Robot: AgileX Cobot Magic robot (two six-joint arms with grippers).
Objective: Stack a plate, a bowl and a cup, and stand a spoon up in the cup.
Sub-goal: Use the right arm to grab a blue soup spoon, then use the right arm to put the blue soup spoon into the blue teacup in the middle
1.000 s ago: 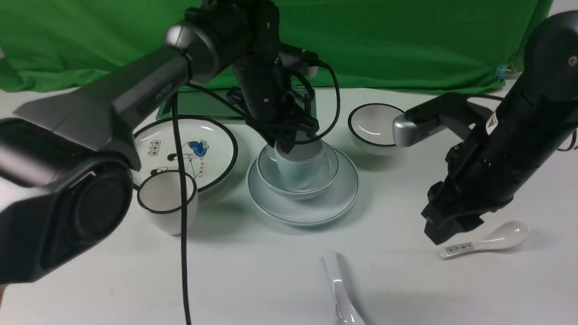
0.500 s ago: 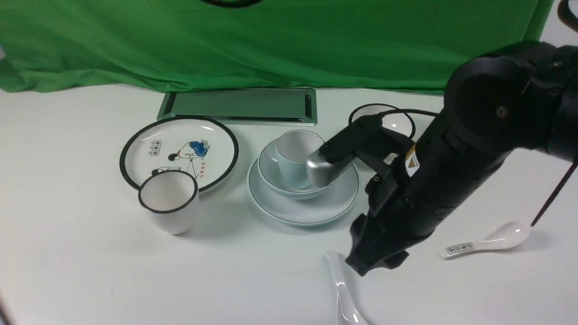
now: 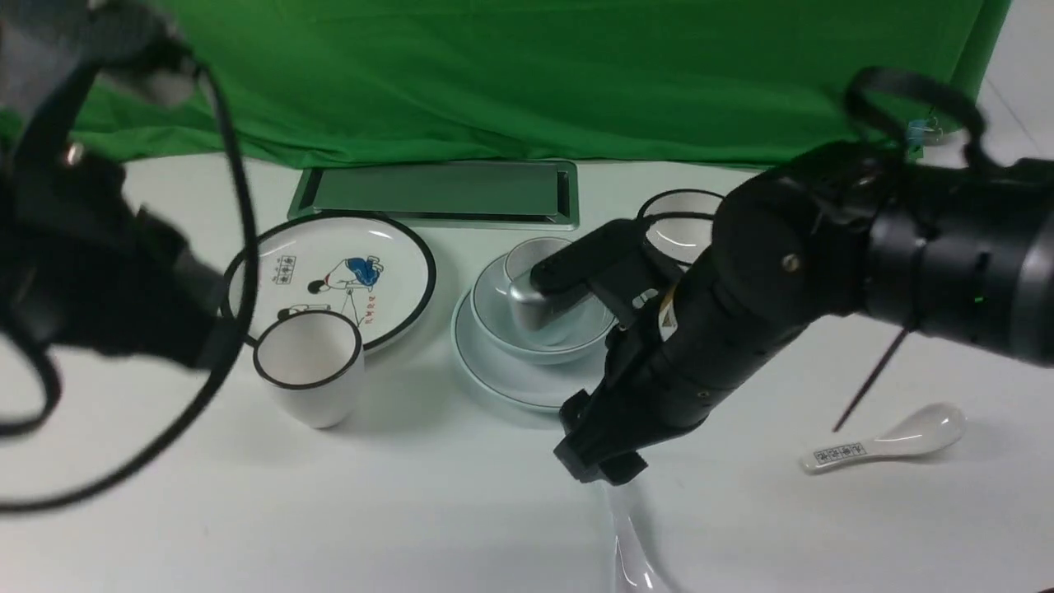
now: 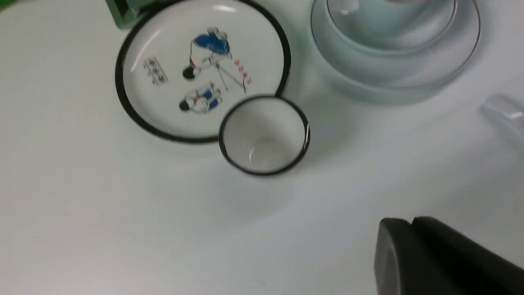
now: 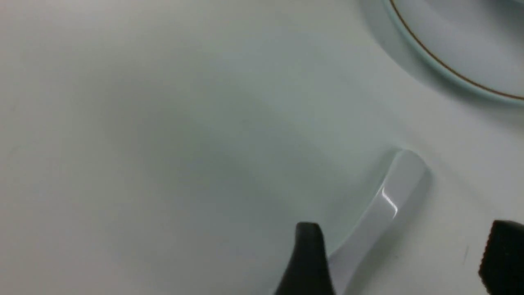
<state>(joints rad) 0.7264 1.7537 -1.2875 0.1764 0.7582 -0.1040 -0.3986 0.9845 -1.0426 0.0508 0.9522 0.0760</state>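
The pale plate lies mid-table with the shallow bowl on it and the pale cup standing in the bowl, partly hidden by my right arm. The plain white spoon lies at the front edge, handle pointing toward the stack. My right gripper hovers open just over that handle; in the right wrist view the handle lies between the jaws, close to one finger. My left arm is blurred at the left. My left gripper is shut and empty above bare table.
A black-rimmed cartoon plate, a black-rimmed white cup in front of it, a black-rimmed bowl behind my right arm, and a printed-handle spoon at the right. A green tray and green cloth lie at the back.
My left arm has left the cup standing in the bowl and pulled back to the left. My right arm has swung left from the printed spoon to over the plain spoon's handle.
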